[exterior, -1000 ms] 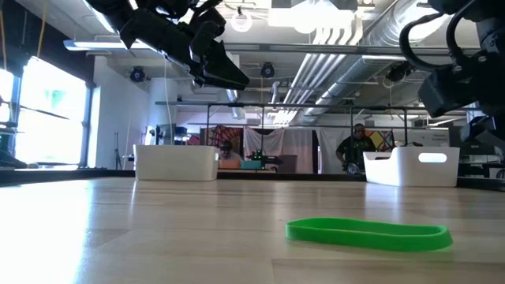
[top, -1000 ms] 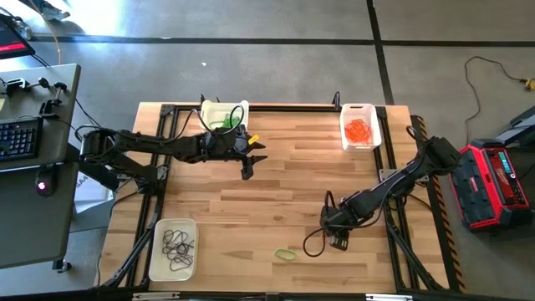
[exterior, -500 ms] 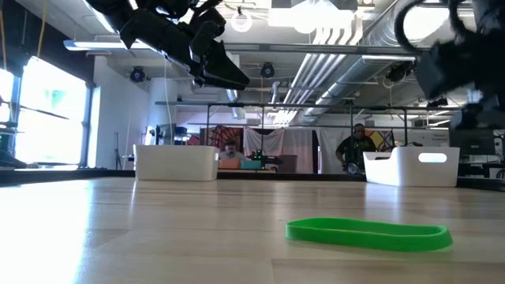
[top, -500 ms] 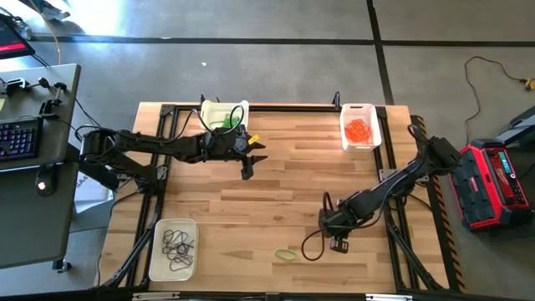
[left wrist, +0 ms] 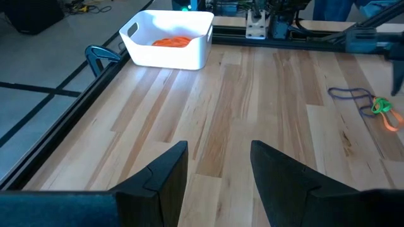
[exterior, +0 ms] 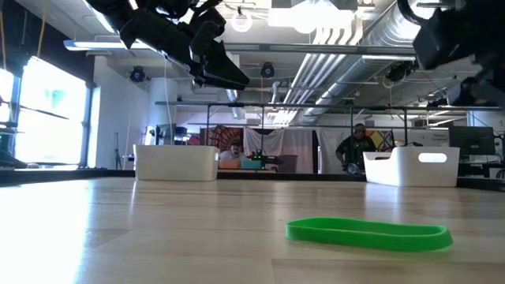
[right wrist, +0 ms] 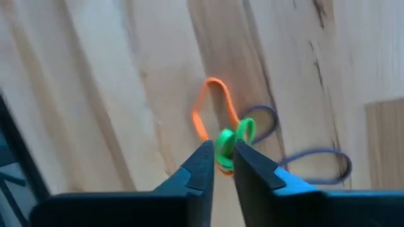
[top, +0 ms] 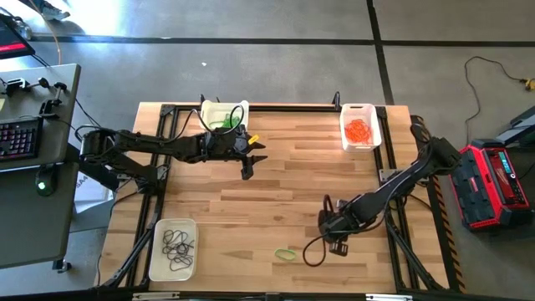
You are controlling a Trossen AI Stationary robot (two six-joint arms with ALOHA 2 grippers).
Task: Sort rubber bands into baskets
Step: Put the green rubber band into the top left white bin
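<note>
A small tangle of rubber bands (right wrist: 235,140), green, orange and dark, lies on the table's (top: 276,180) near right part. The right gripper (right wrist: 223,165) pinches the green loop between nearly closed fingers. The step in hand is picking. Next it probably must lift the loop free of the others and carry it to the far-left basket (top: 224,114) with green bands. The left gripper (left wrist: 218,167) waits open near that basket.

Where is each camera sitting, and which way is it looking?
High view: above the table, looking straight down; shows both arms, left gripper, right gripper, three baskets.
Low view: at tabletop height, looking level across at a green rubber band; arms overhead.
Left wrist view: on the left arm, looking past its open fingers toward the orange-band basket.
Right wrist view: on the right arm, looking down past its fingers at tangled bands.
Shared: high and left wrist views both show the orange-band basket.
</note>
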